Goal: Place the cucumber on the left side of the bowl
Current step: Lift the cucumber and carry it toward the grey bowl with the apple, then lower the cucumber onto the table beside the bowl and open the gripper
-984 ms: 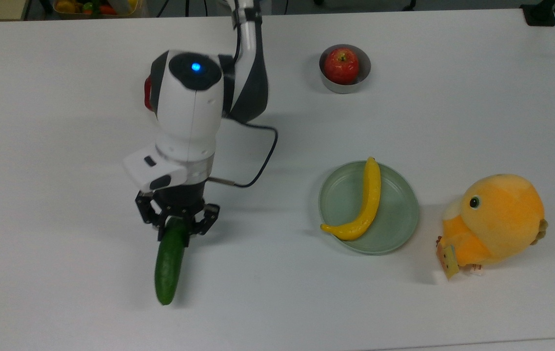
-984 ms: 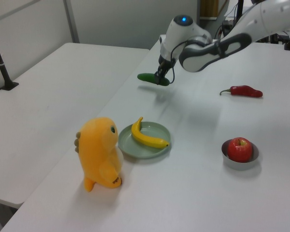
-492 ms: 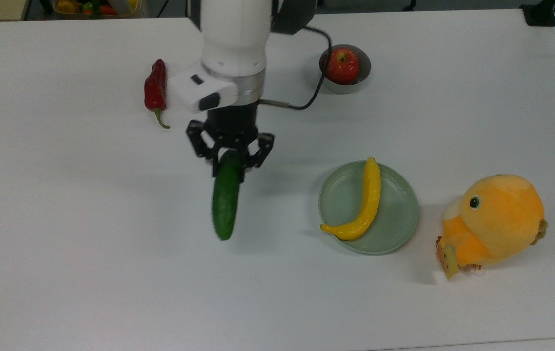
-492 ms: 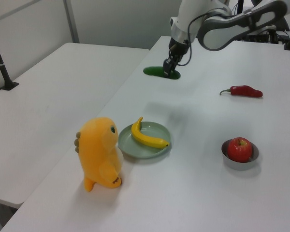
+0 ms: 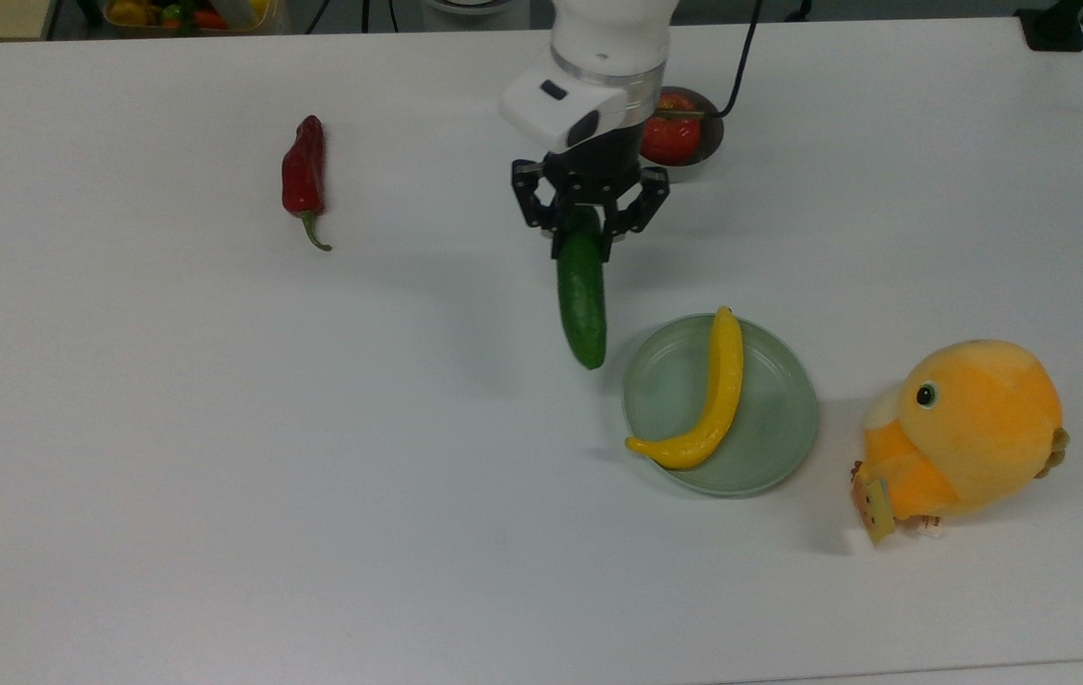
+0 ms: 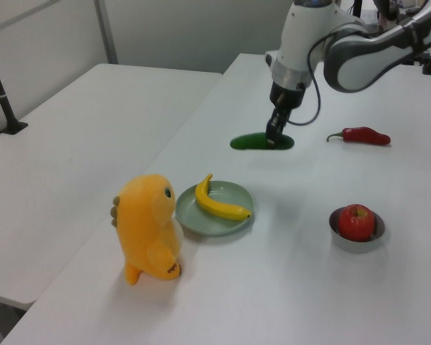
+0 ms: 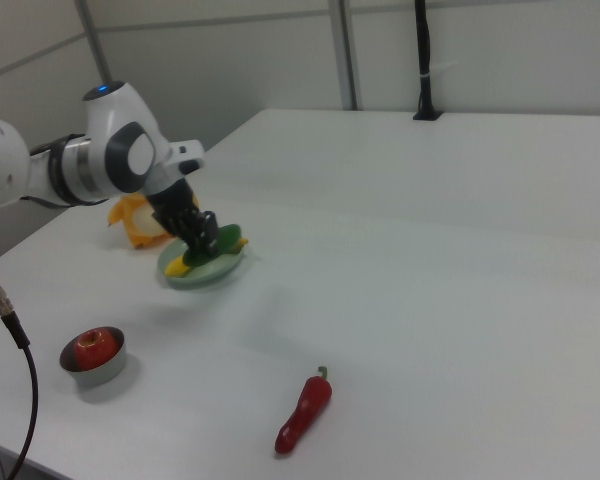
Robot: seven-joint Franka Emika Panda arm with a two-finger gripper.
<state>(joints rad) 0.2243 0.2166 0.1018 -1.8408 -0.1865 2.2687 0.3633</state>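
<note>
While the gripper (image 5: pixel 587 224) hangs above the white table (image 5: pixel 123 428), its fingers are clamped on one end of the cucumber (image 5: pixel 581 300), and the rest of the cucumber sticks out free toward the bottom of the top view. In the left view the cucumber (image 6: pixel 261 141) lies roughly level, with the gripper (image 6: pixel 275 134) pinching it near its right end.

Positions taken relative to the pale green plate (image 5: pixel 770 419):
- Free tip of cucumber: just beside the plate's rim, on the top view's left.
- Banana (image 5: pixel 708 400): lying in the plate, one end over the rim.
- Bowl (image 5: pixel 708 143): grey, well apart from the plate toward the top of the top view, partly behind the arm's wrist; red apple (image 5: pixel 670 138) inside it.
- Held end of cucumber: between plate and bowl, closer to the bowl, on the top view's left of it.
- Orange plush toy (image 5: pixel 965 433): near the plate, on the top view's right.
- Red chili pepper (image 5: pixel 302 176): well apart, toward the top view's upper left.

In the right view the cucumber (image 7: pixel 223 240) overlaps the plate (image 7: pixel 212 272).
</note>
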